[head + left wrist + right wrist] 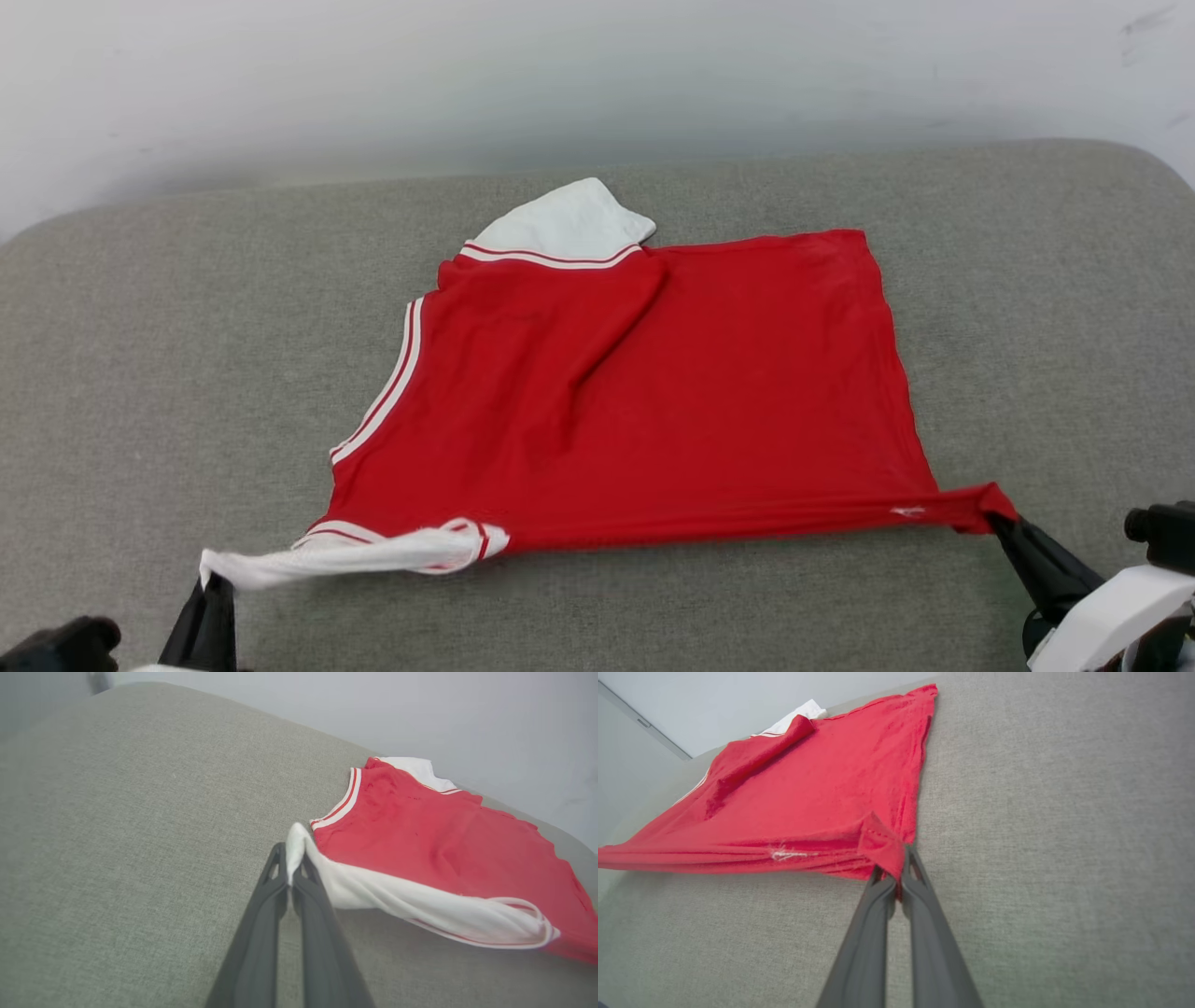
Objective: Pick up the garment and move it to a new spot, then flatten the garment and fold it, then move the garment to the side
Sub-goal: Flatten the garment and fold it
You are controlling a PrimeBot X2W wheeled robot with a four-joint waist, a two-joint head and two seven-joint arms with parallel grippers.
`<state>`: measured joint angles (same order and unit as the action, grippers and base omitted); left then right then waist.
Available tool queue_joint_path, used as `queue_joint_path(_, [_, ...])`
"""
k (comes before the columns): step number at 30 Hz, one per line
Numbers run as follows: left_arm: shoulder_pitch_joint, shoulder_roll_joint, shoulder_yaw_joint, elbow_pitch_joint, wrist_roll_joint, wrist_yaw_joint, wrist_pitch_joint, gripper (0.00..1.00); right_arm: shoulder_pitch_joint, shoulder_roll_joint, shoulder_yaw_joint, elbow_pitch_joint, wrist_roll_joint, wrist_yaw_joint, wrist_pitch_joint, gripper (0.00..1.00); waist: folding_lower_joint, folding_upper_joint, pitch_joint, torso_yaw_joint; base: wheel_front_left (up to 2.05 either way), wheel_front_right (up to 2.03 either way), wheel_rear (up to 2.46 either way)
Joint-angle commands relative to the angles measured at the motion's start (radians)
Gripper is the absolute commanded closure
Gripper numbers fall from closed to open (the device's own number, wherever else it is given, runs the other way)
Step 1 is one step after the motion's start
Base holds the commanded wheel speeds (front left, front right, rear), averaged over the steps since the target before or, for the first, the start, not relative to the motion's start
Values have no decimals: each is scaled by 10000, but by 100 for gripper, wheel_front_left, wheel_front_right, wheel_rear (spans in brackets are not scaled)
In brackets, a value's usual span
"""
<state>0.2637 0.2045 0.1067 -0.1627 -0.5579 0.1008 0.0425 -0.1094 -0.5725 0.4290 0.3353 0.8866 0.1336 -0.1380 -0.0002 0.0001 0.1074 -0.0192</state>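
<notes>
Cushion (168, 373): left gripper (217, 582), right gripper (1001, 525) pinch garment (653, 392) (head view, both)

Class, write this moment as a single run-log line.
garment: on grey surface, near edge taut | left gripper: shut on white sleeve | right gripper: shut on red corner

Grey fabric cushion (140, 373) w/ rounded corners covers lower frame. Pale wall (373, 75) across top; faint scuffs (1146, 21) upper right.

I see the shirt (653, 392) as matt red cloth with white mesh-like sleeves, the cushion (187, 327) as coarse grey weave, and the left gripper's fingers (252, 952) as matt dark plastic.
</notes>
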Motion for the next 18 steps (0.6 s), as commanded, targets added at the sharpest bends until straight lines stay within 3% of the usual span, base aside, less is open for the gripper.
queue_joint_path(1, [-115, 95, 132, -32, 29, 132, -6, 100, 84, -52, -263, -59, -76, -52, 80, 100, 2, -1, 53, 17, 0, 0, 0])
queue_joint_path(9, [-2254, 176, -633, 301, 311, -144, 57, 100, -552, 792, -1599, -1364, -1709, -37, 2198, 100, 2, -1, 828, 91, 0, 0, 0])
queue_joint_path(18, [-5135, -110, -1295, 2706, 395, -671, -532, 100, -2347, 1296, -1952, -924, -2341, -32, 3309, 100, 2, -1, 2087, 315, 0, 0, 0])
